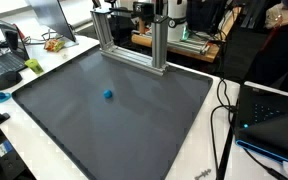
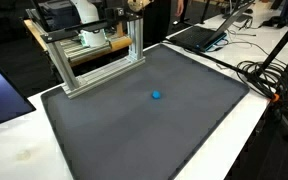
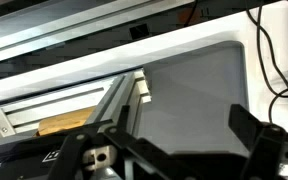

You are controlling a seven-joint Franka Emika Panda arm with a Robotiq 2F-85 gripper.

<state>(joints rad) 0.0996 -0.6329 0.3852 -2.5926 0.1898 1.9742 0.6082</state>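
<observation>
DESK SCENE: A small blue ball [image 1: 108, 95] lies on the dark grey mat [image 1: 134, 130] that covers most of the white desk [image 1: 204, 135]. It sits about the middle of the mat, well apart from the aluminium frame [image 1: 134, 45] standing along the mat's far edge.

Both exterior views show the ball [image 2: 156, 96]: round, bright blue, and too small for any finer detail to be made out.

The wrist view does not take the ball in. There the claw [image 3: 164, 138] is spread wide and holds nothing, its black fingers [image 3: 252, 128] at the bottom of the picture. It looks over the frame [image 3: 64, 100] onto a corner of the mat [image 3: 194, 90] and the white desk [image 3: 134, 50] edge beyond.

Black cables [image 3: 269, 60] cross the desk by that corner. An exterior view shows the cables [image 2: 259, 70] trailing over the desk's side edge, near an open laptop [image 2: 199, 38] at the far corner.

The claw cannot be picked out with certainty in either exterior view.
</observation>
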